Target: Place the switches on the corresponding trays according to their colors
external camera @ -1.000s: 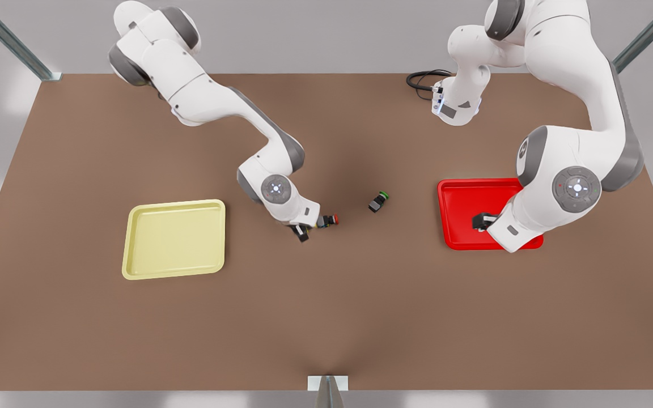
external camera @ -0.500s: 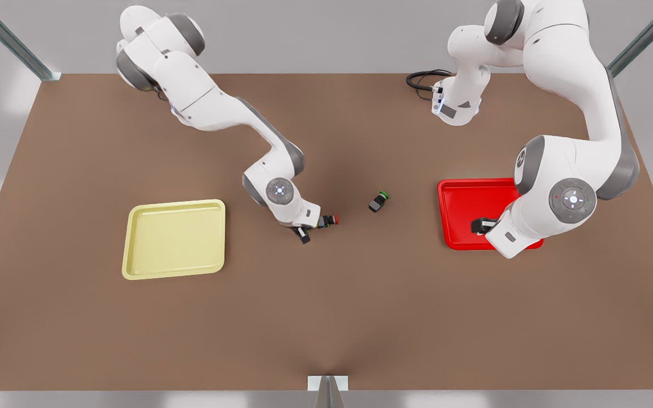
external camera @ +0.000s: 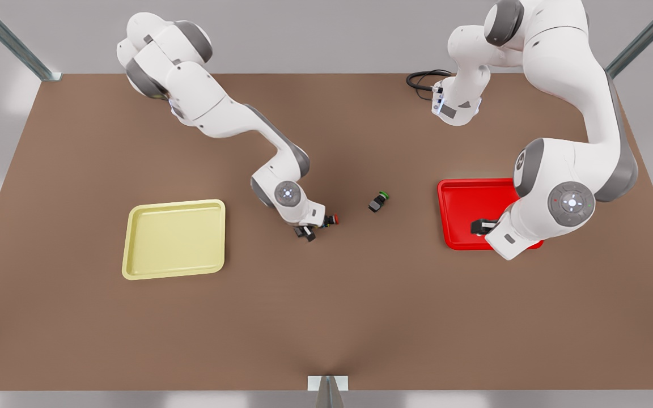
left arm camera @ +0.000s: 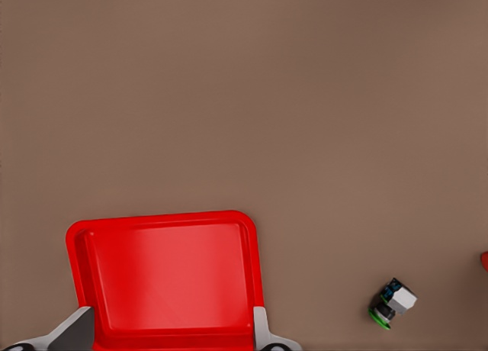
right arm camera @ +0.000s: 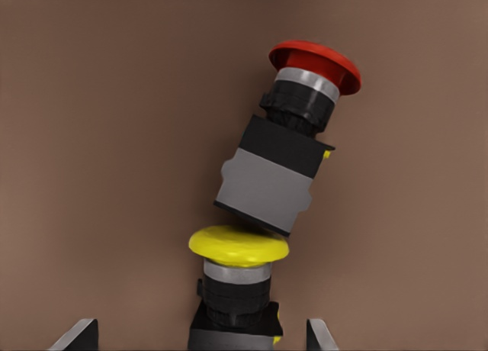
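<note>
Since a second ago our right tool (external camera: 306, 232) has slid a touch toward the front view's right and dropped closer to the worktop (external camera: 326, 317), while our left tool (external camera: 478, 226) has barely budged over the red tray (external camera: 462, 195). Right tool fingers (right arm camera: 76, 334) are spread apart either side of the yellow switch (right arm camera: 238, 286), not clamped on it. That switch lies on its side with its cap pointing away from the wrist and touching the grey body of the red switch (right arm camera: 286, 156), whose long axis tilts a bit, red cap at the far end. Left tool fingers (left arm camera: 72, 330) sit apart, well above the red tray with nothing between them. We see the green switch (external camera: 379, 201) lying on the worktop between the red switch and the red tray, cap aimed up and right in the front view. Yellow tray (external camera: 174, 239) sits off to that view's left.
</note>
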